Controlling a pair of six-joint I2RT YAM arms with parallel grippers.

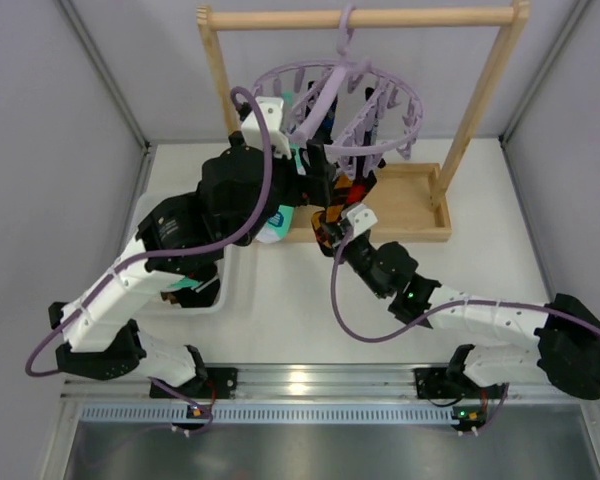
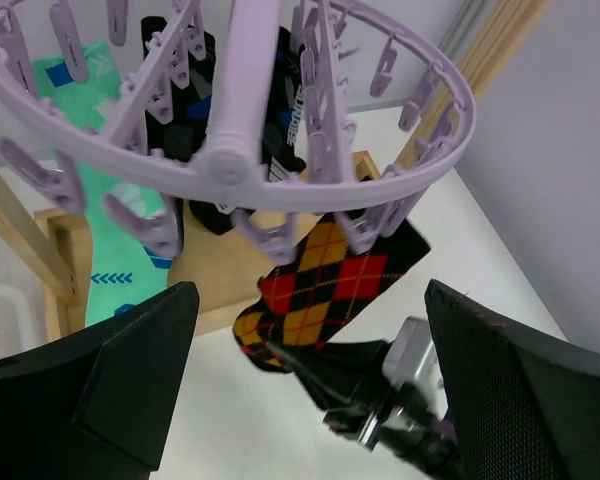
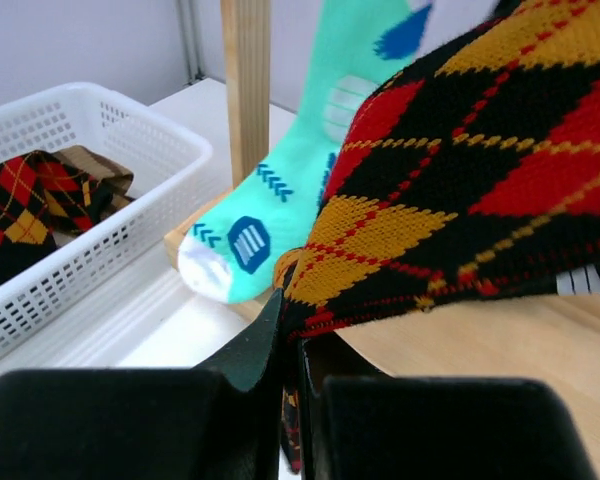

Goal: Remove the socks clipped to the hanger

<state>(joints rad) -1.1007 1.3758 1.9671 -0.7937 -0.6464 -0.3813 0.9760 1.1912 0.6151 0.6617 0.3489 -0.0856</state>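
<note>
The right end effector (image 3: 290, 340) is pinching the lower edge of the red, orange and black argyle fabric sock (image 3: 460, 180), its two dark fingers closing almost fully on the knit. Gripping at the free toe end is probably giving it the leverage to tug the sock down out of its clip. The sock is hanging by its upper end from a small clip on the round lavender plastic hanger (image 2: 230, 160), which is hooking over the top bar of the light wooden frame rack (image 1: 360, 17).

The left end effector (image 2: 310, 310) is spreading wide and holding nothing. It is hovering near the hanger's ring, seemingly placed to steady it against the pull.

Beside the argyle sock a teal-and-white sock (image 3: 280, 200) is dangling, and dark socks (image 2: 208, 75) are hanging further back. To the left on the table (image 1: 280, 325), a white plastic mesh basket (image 3: 110, 190) is holding a matching argyle sock (image 3: 20, 200), so it is likely serving as the drop-off.
</note>
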